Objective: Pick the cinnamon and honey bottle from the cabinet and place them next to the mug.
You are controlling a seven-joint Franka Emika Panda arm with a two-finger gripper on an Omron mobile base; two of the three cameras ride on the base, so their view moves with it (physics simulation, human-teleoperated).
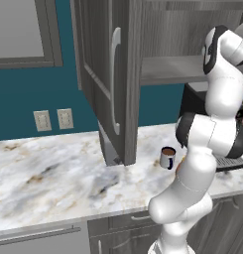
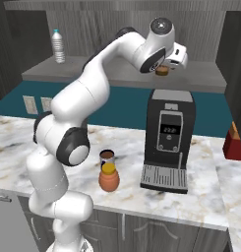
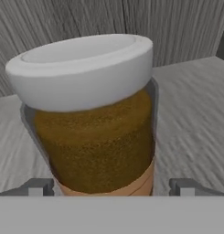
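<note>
Two outlets (image 1: 53,119) sit at the far left on the teal wall, above the marble counter (image 1: 48,171). Moving right, we see the cabinet (image 1: 105,74) door swung open, its curved handle facing us, and a water bottle (image 2: 58,46) standing at the left end of the shelf inside. On the counter below, the mug (image 1: 167,158) stands upright, and in the right base view the honey bottle (image 2: 108,178) stands just in front of it, touching or nearly so. Further right, our arm reaches up into the cabinet, where the gripper (image 2: 164,70) is at the cinnamon (image 3: 93,119) on the shelf. Through the hand view we see the jar upright between the spread fingertips (image 3: 38,187), one on each side, neither pressed against it. Beneath stands the coffee machine (image 2: 168,140), and a red box (image 2: 235,142) sits at the far right.
</note>
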